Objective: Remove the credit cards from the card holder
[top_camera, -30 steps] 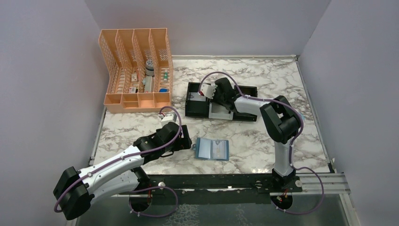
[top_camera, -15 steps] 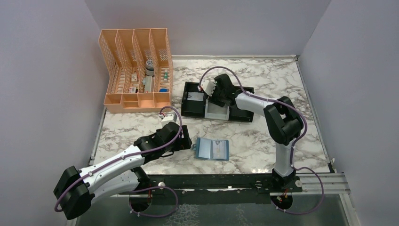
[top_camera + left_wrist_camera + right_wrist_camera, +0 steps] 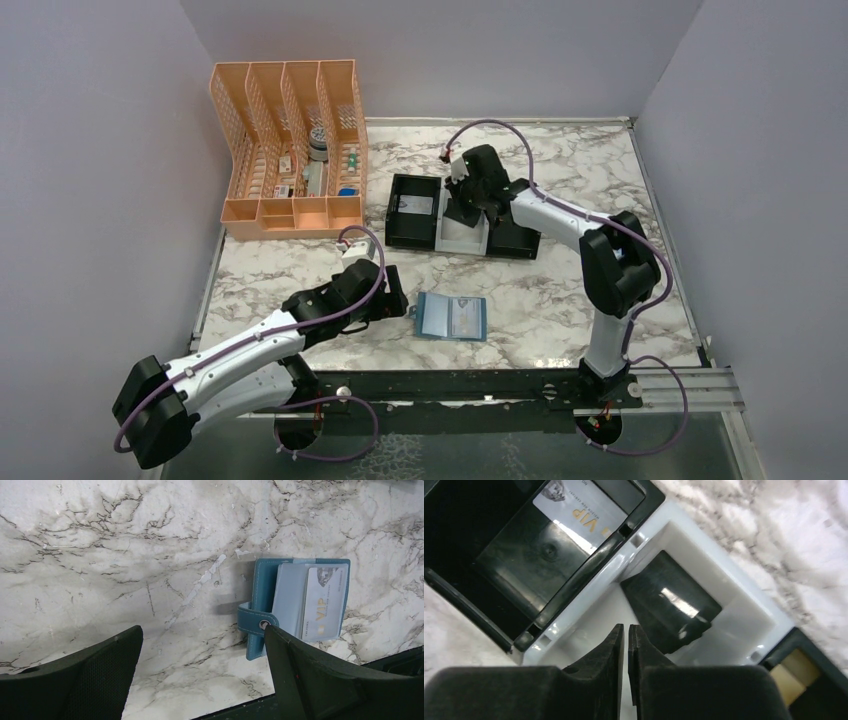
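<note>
While the right arm (image 3: 545,215) hangs over the tray: its jaws are pressed together on nothing, above the white middle compartment of the black-and-white tray (image 3: 649,530).
Cards already out: a silver VIP card (image 3: 584,505) lies in the tray's left black compartment and a black card (image 3: 669,605) in the white one. The edge of a gold-tan card (image 3: 791,672) shows in the right one.
Card holder: the teal wallet (image 3: 260,605) lies open and flat on the marble desk (image 3: 125,555), near its front edge and well apart from the tray. One pale VIP card (image 3: 322,605) sits in its clear pocket.
Left arm (image 3: 250,345): jaws spread wide, low over the desk just beside the wallet's strap, touching nothing.
Step in hand: by appearances a drop-off at the tray is done, with one card to go.
Next move: likely the closed right jaws going back down to the black card in the tray's white compartment.
</note>
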`<state>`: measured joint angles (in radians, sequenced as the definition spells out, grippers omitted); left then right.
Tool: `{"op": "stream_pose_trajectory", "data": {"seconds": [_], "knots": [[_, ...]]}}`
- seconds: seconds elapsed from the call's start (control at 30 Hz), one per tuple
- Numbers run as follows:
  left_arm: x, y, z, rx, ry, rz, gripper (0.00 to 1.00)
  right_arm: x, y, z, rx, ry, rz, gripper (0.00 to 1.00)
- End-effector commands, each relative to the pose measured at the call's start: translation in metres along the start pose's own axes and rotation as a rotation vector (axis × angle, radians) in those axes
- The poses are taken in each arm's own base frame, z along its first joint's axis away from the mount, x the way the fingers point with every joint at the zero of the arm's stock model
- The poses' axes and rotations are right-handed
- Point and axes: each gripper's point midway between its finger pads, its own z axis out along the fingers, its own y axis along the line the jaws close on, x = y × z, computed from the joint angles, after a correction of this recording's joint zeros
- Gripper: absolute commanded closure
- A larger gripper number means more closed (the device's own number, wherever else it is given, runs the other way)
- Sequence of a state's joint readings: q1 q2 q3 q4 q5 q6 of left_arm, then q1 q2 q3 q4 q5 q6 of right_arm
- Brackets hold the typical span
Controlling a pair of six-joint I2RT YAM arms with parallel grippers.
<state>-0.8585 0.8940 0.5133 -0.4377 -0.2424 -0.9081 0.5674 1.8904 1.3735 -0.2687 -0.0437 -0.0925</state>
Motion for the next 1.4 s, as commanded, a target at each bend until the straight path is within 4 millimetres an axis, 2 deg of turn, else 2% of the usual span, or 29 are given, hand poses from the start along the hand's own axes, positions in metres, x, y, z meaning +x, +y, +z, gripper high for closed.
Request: {"op": "stream_pose_trajectory", "data": {"seconds": [0.0,0.2,0.57,0.67,0.9,1.13,1.37], "knots": [[-0.002,-0.001,-0.002,0.012,-0.008,0.002,0.06,0.021,0.023,-0.005,-0.064,0.045,0.241,0.91],[-0.003,-0.002,-0.003,0.014,-0.006,0.015,0.05,0.039,0.019,0.000,0.002,0.093,0.358,0.95],[-0.005,-0.005,-0.005,0.026,-0.007,0.005,0.05,0.044,0.006,0.003,0.082,0.126,0.366,0.96],[-0.004,-0.004,-0.004,0.021,-0.006,0.004,0.05,0.044,0.009,0.006,0.074,0.133,0.365,0.96],[-0.004,-0.005,-0.003,0.019,-0.001,0.004,0.05,0.058,0.014,0.019,0.083,0.195,0.325,0.96],[-0.006,-0.006,-0.004,0.022,-0.009,0.007,0.05,0.062,0.001,0.032,0.153,0.209,0.291,0.96],[-0.005,-0.005,-0.004,0.020,-0.008,0.004,0.05,0.074,-0.014,0.041,0.253,0.228,0.270,0.96]]}}
